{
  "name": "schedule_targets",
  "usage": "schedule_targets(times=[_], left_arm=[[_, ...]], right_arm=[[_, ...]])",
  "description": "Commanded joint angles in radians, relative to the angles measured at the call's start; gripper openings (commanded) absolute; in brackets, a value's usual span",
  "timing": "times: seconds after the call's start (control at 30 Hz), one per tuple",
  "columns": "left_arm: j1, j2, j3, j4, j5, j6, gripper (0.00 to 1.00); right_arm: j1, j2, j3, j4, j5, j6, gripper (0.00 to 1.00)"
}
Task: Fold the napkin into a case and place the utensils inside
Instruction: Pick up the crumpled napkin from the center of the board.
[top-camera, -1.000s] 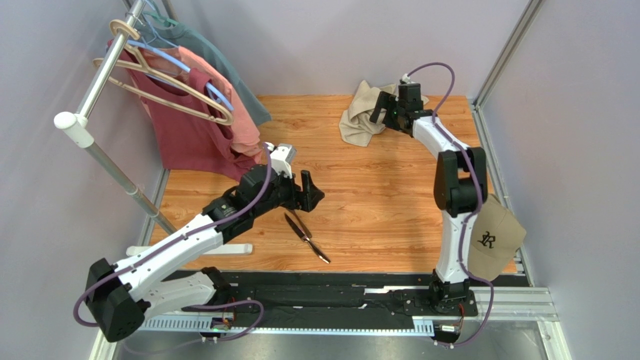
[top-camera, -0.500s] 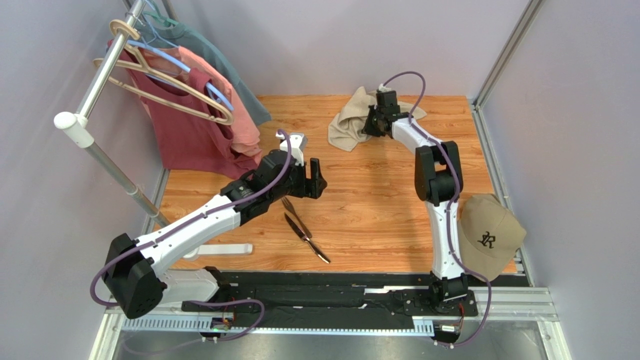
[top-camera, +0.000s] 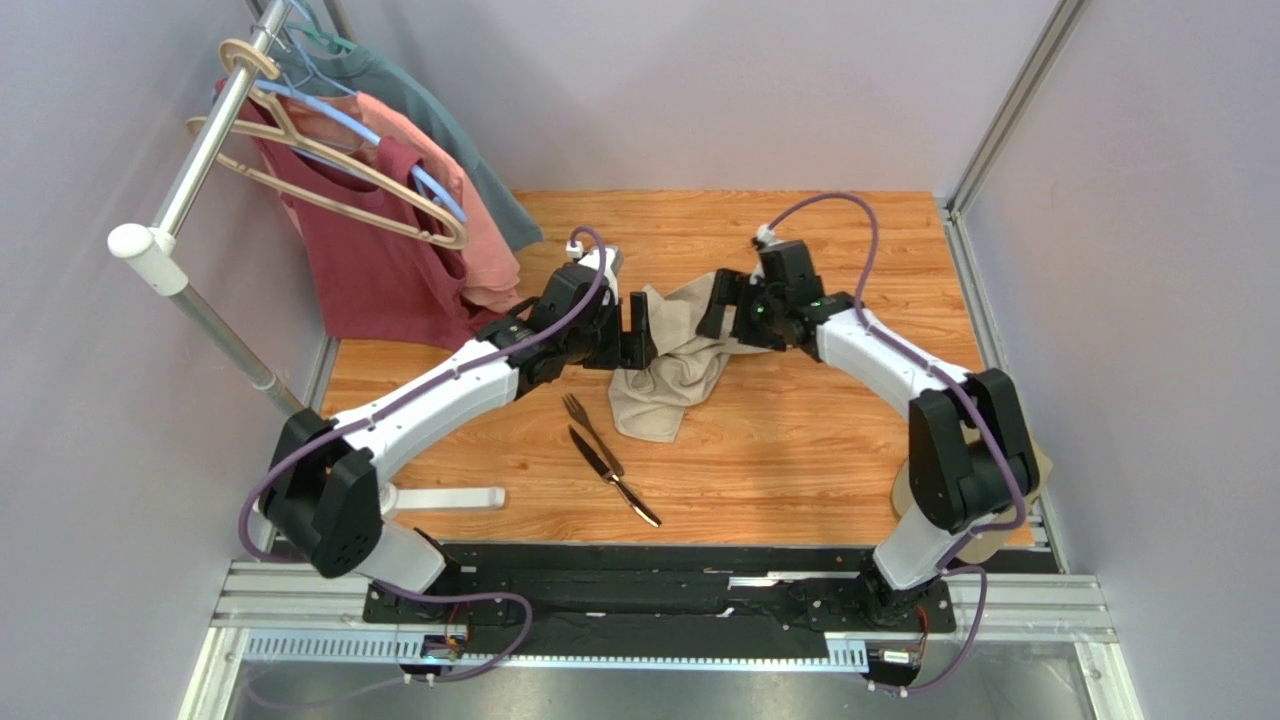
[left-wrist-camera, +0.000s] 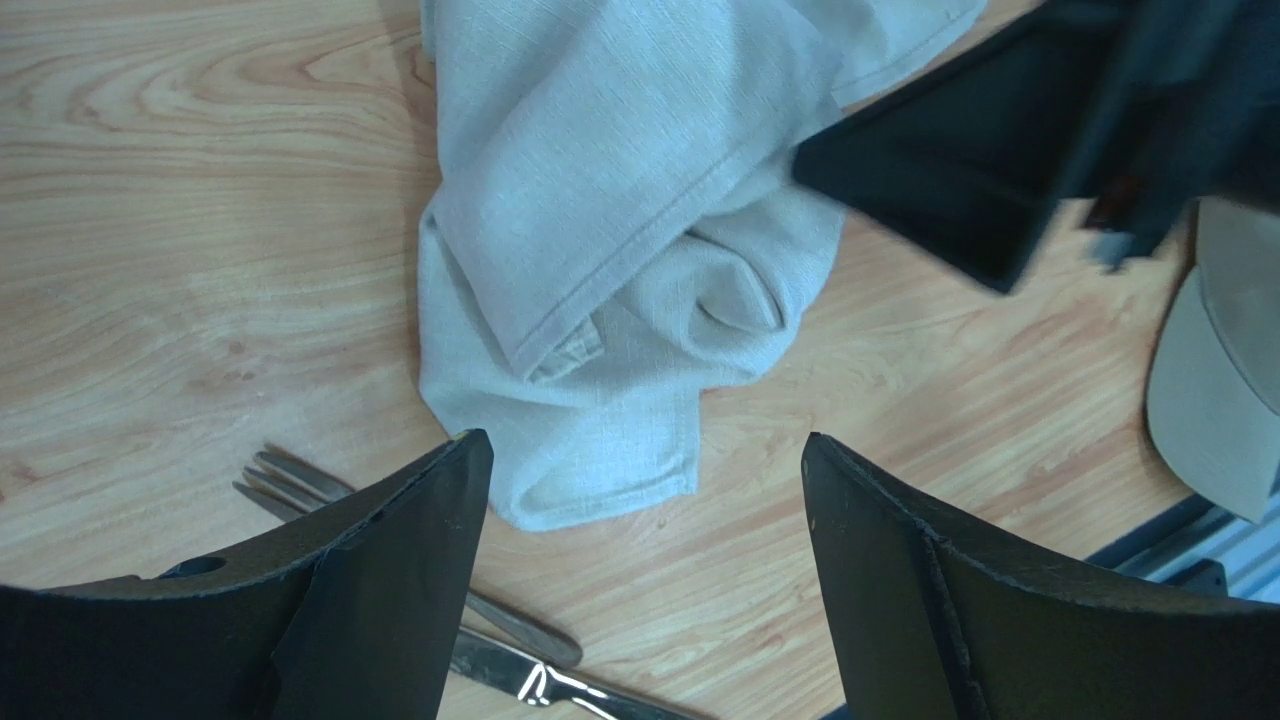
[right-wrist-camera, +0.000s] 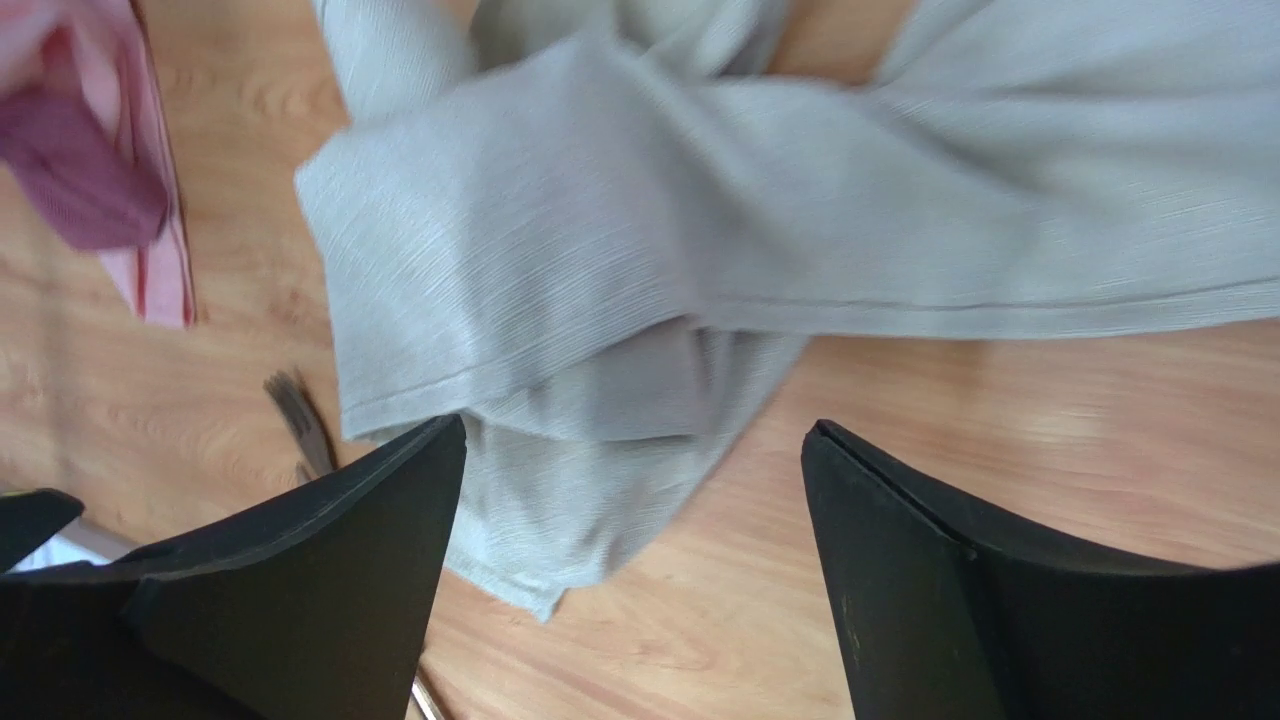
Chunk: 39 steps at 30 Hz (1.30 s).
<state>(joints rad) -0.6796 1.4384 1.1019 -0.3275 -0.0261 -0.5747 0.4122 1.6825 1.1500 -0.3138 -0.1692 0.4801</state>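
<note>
The counter (top-camera: 812, 435) is made of light brown wood with wavy lines in it, and plain pale walls stand around three sides. At the far left a shiny metal rail (top-camera: 203, 158) holds hangers with a dark red shirt (top-camera: 368, 270) and a pink shirt (top-camera: 478, 248). The napkin (top-camera: 669, 368) lies in the middle of the counter in a soft, crumpled heap. It is not a neat case; it is bunched up with loose folds and one flap laid over another. The cloth is beige, with a fine woven look and a sewn edge. The left hand (top-camera: 639, 330) is over the napkin's left side, and its two dark fingers are spread wide with nothing between them. The right hand (top-camera: 721, 323) is over the napkin's far right corner, and its fingers are spread wide too, with the cloth under them. The two hands face each other with the heap between them. The fork (top-camera: 583, 425) and the knife (top-camera: 616, 477) are thin and silver and shiny. They lie flat on the wood just beside the napkin's near left edge, close together. A tan cap (left-wrist-camera: 1225, 375) sits off at the right side.
</note>
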Motion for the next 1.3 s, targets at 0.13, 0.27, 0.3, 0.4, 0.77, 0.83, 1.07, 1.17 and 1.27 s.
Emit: schedule_targets(times=[0.13, 0.27, 0.3, 0.4, 0.77, 0.83, 1.07, 1.17, 1.27], left_arm=[[0.009, 0.242, 0.229, -0.11, 0.018, 0.048, 0.86], [0.009, 0.293, 0.219, -0.151, -0.041, 0.073, 0.93], [0.009, 0.304, 0.223, -0.169, -0.049, 0.078, 0.94], [0.008, 0.347, 0.23, -0.209, -0.067, 0.076, 0.99], [0.046, 0.43, 0.216, -0.13, -0.093, 0.033, 0.79], [0.057, 0.442, 0.233, -0.139, -0.13, 0.032, 0.57], [0.064, 0.418, 0.372, -0.26, -0.204, 0.056, 0.0], [0.064, 0.343, 0.436, -0.338, -0.124, 0.108, 0.0], [0.057, 0.24, 0.504, -0.413, -0.058, 0.171, 0.0]], right_arm=[[-0.271, -0.014, 0.059, -0.053, -0.004, -0.058, 0.88], [-0.288, 0.081, 0.12, -0.126, 0.019, -0.106, 0.88], [-0.288, 0.091, 0.117, -0.134, 0.034, -0.11, 0.88], [-0.289, 0.137, 0.132, -0.136, 0.057, -0.135, 0.88], [-0.256, 0.309, 0.246, -0.134, 0.244, -0.146, 0.67], [-0.253, 0.345, 0.278, -0.148, 0.276, -0.117, 0.54], [-0.253, 0.341, 0.342, -0.166, 0.375, -0.077, 0.0], [-0.254, 0.17, 0.34, -0.206, 0.44, -0.116, 0.0], [-0.26, -0.034, 0.347, -0.271, 0.508, -0.147, 0.0]])
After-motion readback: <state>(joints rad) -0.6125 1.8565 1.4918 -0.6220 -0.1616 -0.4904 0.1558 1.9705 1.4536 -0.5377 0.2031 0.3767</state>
